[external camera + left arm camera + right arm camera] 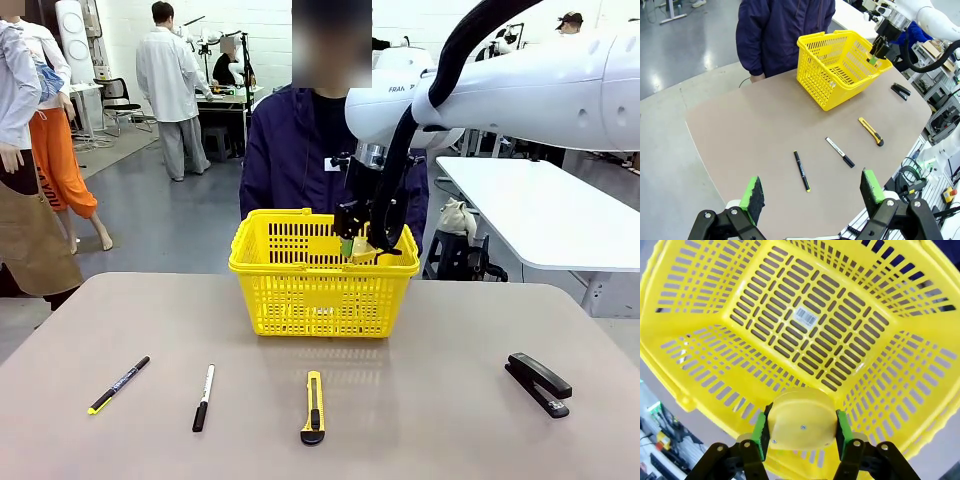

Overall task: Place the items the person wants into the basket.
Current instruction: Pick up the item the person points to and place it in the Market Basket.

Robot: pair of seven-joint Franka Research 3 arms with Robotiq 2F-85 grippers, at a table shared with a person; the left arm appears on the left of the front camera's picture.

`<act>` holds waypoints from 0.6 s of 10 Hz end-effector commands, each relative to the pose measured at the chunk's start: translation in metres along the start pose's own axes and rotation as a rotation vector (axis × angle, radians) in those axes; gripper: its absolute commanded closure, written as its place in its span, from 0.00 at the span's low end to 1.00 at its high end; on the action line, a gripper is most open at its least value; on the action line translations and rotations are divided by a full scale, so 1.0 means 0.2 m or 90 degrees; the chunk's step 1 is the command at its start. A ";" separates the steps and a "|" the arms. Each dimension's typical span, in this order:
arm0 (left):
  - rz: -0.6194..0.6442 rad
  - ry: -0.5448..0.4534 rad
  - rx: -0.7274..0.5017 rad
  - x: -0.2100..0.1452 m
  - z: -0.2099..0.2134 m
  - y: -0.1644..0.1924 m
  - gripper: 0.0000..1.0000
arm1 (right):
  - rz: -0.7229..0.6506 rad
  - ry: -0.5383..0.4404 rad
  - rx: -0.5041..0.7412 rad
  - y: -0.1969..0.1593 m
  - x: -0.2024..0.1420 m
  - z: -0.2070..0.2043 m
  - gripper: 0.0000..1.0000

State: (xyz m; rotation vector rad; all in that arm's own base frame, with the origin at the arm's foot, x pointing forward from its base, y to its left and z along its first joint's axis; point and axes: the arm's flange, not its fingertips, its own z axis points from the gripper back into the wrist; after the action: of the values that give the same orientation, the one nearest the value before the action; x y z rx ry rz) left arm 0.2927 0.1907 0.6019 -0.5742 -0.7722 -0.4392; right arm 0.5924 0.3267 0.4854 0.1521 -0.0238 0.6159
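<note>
Left claw (811, 192) hangs with its green pads spread wide and nothing between them. It is above the worktop (450, 430), well apart from the basket (300, 300) on its near-left side. On the near side of the basket, farthest to its left, lies the black pen (118, 385) with a yellow end. The white marker (203, 397) lies nearer the basket, and the box cutter (314, 406) lies straight before its front wall. The person (285, 150) stands just behind the basket. The right claw (365, 243) hovers over the basket's right half at about rim height. It is clamped on the yellow tape measure (801, 419), which is held above the basket's floor. The stapler (539, 383) lies right of the basket, well apart.
</note>
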 end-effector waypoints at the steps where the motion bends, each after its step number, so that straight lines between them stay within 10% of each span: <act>1: -0.011 -0.005 -0.007 0.00 0.01 0.01 0.00 | -0.007 0.001 0.002 -0.02 0.16 -0.05 0.36; 6: -0.011 -0.005 -0.007 0.00 0.01 0.01 0.00 | -0.043 0.056 -0.059 -0.01 0.38 -0.30 0.36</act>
State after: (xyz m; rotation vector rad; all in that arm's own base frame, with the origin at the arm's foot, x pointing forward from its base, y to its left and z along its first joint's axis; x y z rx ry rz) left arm 0.2922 0.1907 0.6017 -0.5757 -0.7697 -0.4396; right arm 0.6366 0.3682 0.4252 0.0845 0.0058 0.5744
